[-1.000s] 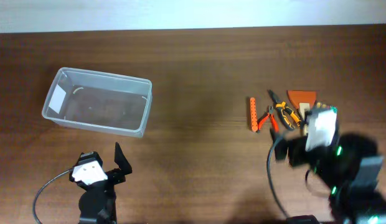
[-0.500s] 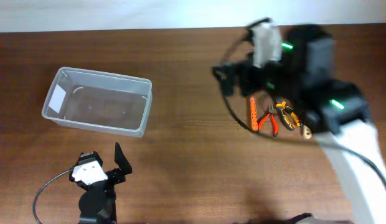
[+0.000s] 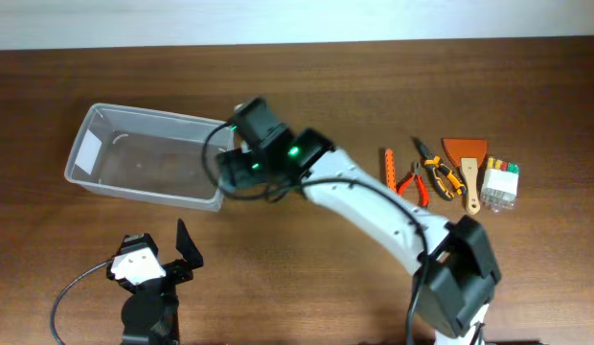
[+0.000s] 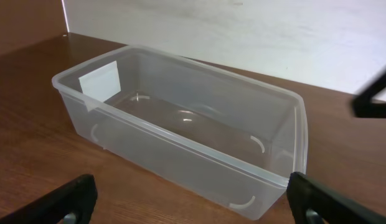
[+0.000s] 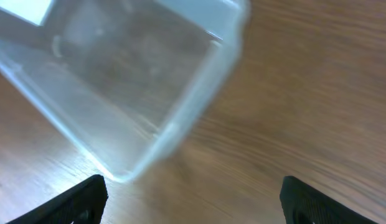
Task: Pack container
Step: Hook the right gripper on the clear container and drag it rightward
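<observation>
Progress: none to speak of. Clear, colourless rectangular plastic container (image 3: 148,158) with a white label on one short end, upright on the brown wooden table (image 3: 307,77), bare inside.

To be packed, by the look of it:
- orange perforated bar (image 3: 387,175)
- red-handled pliers (image 3: 412,184)
- orange-and-black cutters (image 3: 439,175)
- orange-bladed scraper with wooden handle (image 3: 465,150)
- small clear case of coloured bits (image 3: 500,182)

All in one cluster well apart from the container, off its unlabelled short end.

Right fingers (image 5: 81,199) spread wide with nothing between, over that same unlabelled end and far from the cluster. Left fingers (image 4: 68,199) wide as well, empty, near the container's long front wall, aimed at it.

Left to do: everything, meaning picking up each tool in turn and setting it down inside the container.
</observation>
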`<state>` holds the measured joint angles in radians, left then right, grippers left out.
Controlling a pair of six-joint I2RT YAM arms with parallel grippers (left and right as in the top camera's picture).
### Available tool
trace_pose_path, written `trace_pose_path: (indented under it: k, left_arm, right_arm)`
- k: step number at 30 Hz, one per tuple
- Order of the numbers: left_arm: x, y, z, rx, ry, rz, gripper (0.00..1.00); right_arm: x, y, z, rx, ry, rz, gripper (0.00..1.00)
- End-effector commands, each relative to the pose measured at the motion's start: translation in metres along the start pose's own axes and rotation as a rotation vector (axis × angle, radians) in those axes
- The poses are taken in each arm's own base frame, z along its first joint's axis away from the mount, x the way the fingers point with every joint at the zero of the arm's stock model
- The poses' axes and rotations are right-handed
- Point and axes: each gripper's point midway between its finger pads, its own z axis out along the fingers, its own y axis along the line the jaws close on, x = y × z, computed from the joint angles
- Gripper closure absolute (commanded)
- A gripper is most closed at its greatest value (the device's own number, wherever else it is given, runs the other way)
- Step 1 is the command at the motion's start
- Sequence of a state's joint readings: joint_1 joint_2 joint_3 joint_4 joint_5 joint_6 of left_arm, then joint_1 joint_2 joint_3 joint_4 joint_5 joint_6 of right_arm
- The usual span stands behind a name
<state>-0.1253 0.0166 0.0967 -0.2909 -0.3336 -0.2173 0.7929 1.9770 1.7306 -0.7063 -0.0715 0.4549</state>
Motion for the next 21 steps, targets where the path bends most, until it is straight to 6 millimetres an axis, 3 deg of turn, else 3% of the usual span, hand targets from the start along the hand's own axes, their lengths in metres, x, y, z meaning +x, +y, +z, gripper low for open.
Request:
trace_pose_path:
  k: [1,6,12,21]
  left_arm:
    - [0.001,0.000,0.000,0.001,0.000,0.010,0.01]
    - [0.001,0.000,0.000,0.001,0.000,0.010,0.01]
    - [0.001,0.000,0.000,0.001,0.000,0.010,0.01]
    - [0.001,0.000,0.000,0.001,0.000,0.010,0.01]
  right_arm:
    - [-0.009,0.016,0.007,0.045,-0.075,-0.019,0.10]
    - [-0.003,0.011,0.034,0.087,-0.072,-0.007,0.11]
    - [0.006,-0.006,0.061,0.121,-0.037,0.037,0.20]
    - [0.008,-0.014,0.069,0.137,-0.026,0.043,0.30]
